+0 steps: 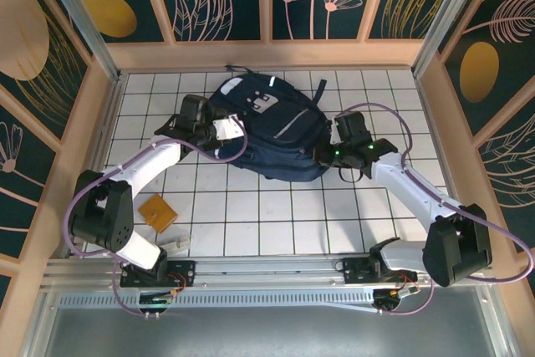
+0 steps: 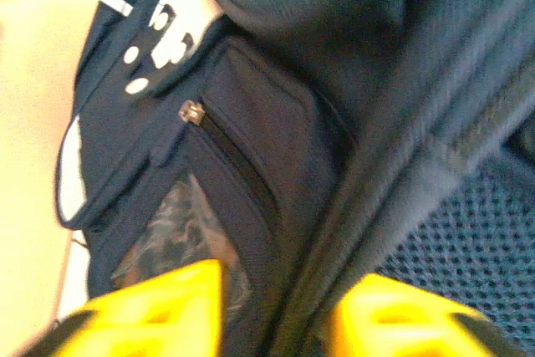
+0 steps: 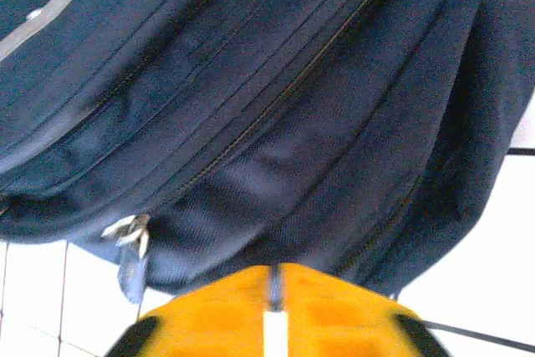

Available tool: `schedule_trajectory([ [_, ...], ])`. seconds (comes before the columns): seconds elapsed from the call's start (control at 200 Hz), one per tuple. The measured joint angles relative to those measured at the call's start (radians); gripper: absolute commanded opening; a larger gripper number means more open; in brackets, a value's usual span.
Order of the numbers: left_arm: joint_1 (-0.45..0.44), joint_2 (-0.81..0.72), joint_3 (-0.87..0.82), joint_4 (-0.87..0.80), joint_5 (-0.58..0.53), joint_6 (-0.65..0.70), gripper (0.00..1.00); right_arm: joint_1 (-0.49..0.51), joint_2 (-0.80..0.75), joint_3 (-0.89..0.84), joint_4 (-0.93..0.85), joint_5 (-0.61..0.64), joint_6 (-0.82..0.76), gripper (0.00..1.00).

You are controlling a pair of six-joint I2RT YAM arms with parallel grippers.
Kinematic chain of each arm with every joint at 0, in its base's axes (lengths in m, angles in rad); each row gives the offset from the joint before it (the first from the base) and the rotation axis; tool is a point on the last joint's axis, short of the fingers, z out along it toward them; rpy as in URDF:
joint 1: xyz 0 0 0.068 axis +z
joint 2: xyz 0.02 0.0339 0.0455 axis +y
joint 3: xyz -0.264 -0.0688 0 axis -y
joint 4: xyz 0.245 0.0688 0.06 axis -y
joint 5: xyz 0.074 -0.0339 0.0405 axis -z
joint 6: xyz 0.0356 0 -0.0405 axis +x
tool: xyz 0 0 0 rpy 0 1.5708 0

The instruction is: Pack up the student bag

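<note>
The large dark navy fabric backpack, with thin pale stripes and a light grey cartoon-face patch on its front, lies flat on the far middle of the white tiled surface, its top towards the back wall.

The left gripper is at the bag's left side, touching it. In the left wrist view its yellow fingers stand spread apart, and a thick fold of navy fabric runs down into the gap between them. Past the fingers are a zipped side pocket with a small metal zip pull and a patch of dark mesh.

The right gripper is against the bag's near right edge. In the right wrist view its yellow fingers are pressed almost together, with only a thin slit between them, right up against the bag's lower seam. Whether any fabric is caught in that slit cannot be told. A silver zip pull hangs just to the left.

Well apart from the bag, near the left arm, a flat orange square lies on the tiles.
</note>
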Motion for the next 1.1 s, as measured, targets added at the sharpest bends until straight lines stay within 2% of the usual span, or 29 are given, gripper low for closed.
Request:
schedule_trajectory([
  [0.025, 0.001, -0.002, 0.0, 0.001, 0.005, 0.006, 0.77, 0.003, 0.0, -0.001, 0.001, -0.011, -0.009, 0.39],
  [0.045, 0.0, -0.006, 0.0, 0.0, 0.017, 0.021, 0.89, 0.003, -0.001, -0.001, 0.002, -0.018, -0.006, 0.41],
  [0.06, 0.0, -0.008, 0.0, -0.002, 0.024, 0.019, 0.94, 0.003, -0.002, -0.001, 0.003, -0.024, -0.016, 0.42],
  [0.13, -0.015, -0.035, 0.0, -0.019, 0.081, 0.033, 0.99, 0.002, -0.002, -0.001, 0.005, -0.057, -0.032, 0.43],
  [0.195, -0.057, -0.084, -0.006, -0.024, 0.127, 0.038, 0.99, 0.002, -0.002, -0.002, 0.008, -0.116, -0.047, 0.43],
  [0.305, -0.171, -0.15, -0.018, -0.019, 0.185, 0.051, 0.91, 0.005, 0.02, -0.001, 0.023, -0.203, -0.075, 0.43],
  [0.415, -0.255, -0.136, -0.017, -0.012, 0.217, 0.053, 0.86, 0.013, 0.076, 0.0, 0.026, -0.231, -0.096, 0.41],
  [0.581, -0.273, -0.027, 0.005, -0.02, 0.207, 0.082, 0.83, 0.026, 0.133, 0.006, 0.051, -0.233, -0.122, 0.36],
  [0.661, -0.278, 0.029, 0.029, -0.035, 0.195, 0.106, 0.83, 0.038, 0.143, 0.006, 0.072, -0.225, -0.135, 0.25],
  [0.786, -0.295, 0.084, 0.049, -0.039, 0.169, 0.134, 0.79, 0.05, 0.151, 0.006, 0.111, -0.227, -0.139, 0.24],
  [0.876, -0.304, 0.103, 0.049, -0.029, 0.147, 0.152, 0.66, 0.054, 0.153, 0.006, 0.129, -0.225, -0.137, 0.29],
  [1.006, -0.309, 0.132, 0.049, 0.056, 0.095, 0.15, 0.41, 0.059, 0.167, 0.006, 0.143, -0.21, -0.133, 0.29],
  [1.101, -0.312, 0.173, 0.058, 0.091, 0.064, 0.145, 0.32, 0.061, 0.177, 0.006, 0.149, -0.179, -0.113, 0.3],
])
